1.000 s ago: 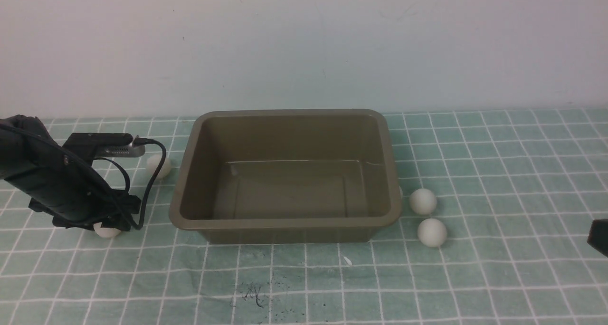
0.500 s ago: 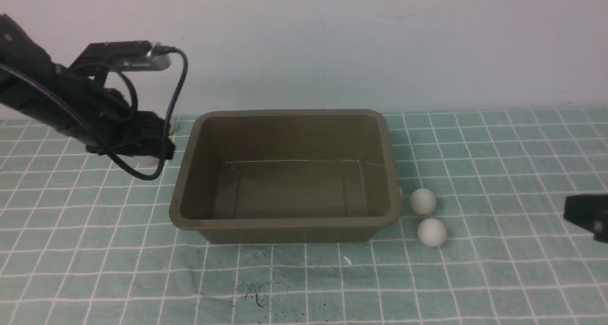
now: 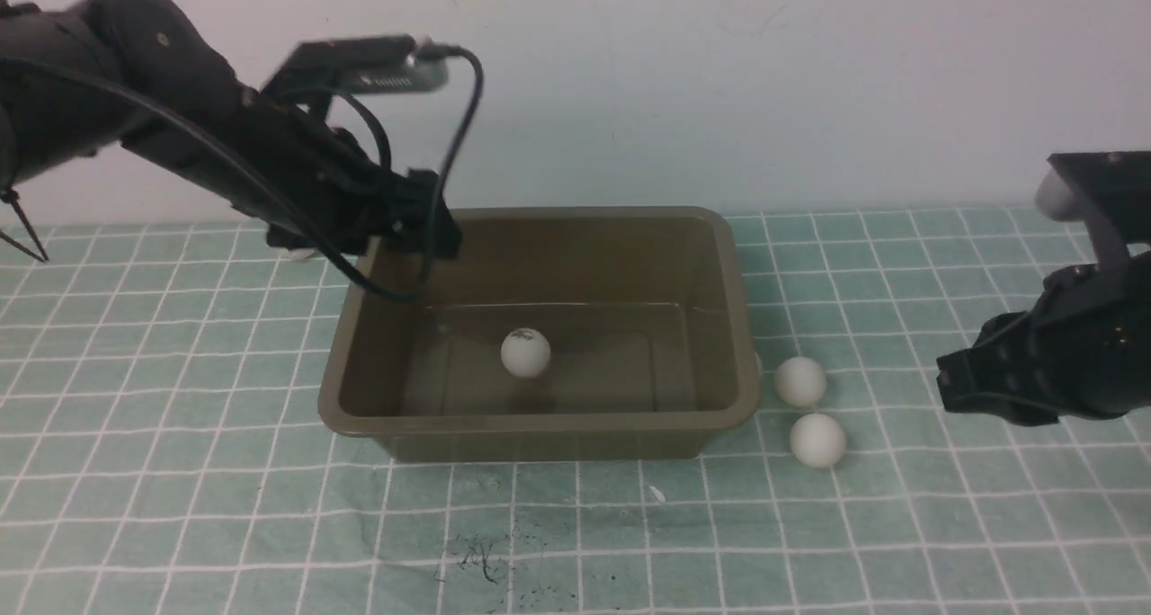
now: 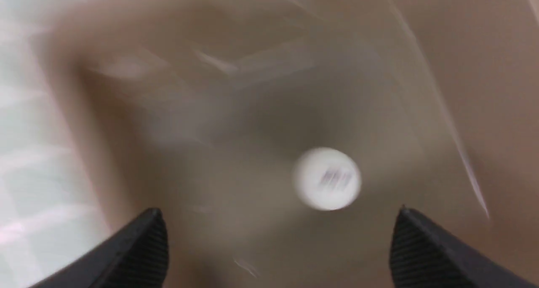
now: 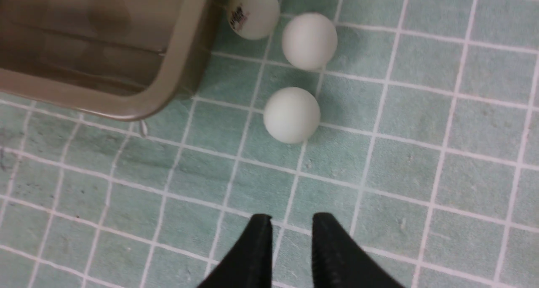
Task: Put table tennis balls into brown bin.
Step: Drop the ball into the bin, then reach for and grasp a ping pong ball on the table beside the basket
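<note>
One table tennis ball (image 3: 525, 352) showing inside brown bin (image 3: 539, 422); left gripper (image 4: 278, 211) jaws gaping wide; right gripper (image 5: 292, 217) jaws standing barely apart.

White balls (image 3: 526, 352), olive-brown bin (image 3: 539, 423), green white-gridded cloth (image 3: 899, 525)

A pale green cloth (image 3: 899, 525) ruled in white squares is seen across the lower half of the front view.
The brown bin (image 3: 539, 424) is set on the cloth at the centre of the frame. An upper ball (image 3: 800, 381) and a lower ball (image 3: 817, 440), both white, are seen on the cloth just right of the bin's lower right corner, with a slight gap between them. A third ball (image 5: 254, 11), printed with a logo, is shown in the right wrist view close against the bin's wall, beside the upper ball. Dark scuff marks (image 3: 481, 557) and a white fleck (image 3: 659, 494) are seen on the cloth at lower centre.
</note>
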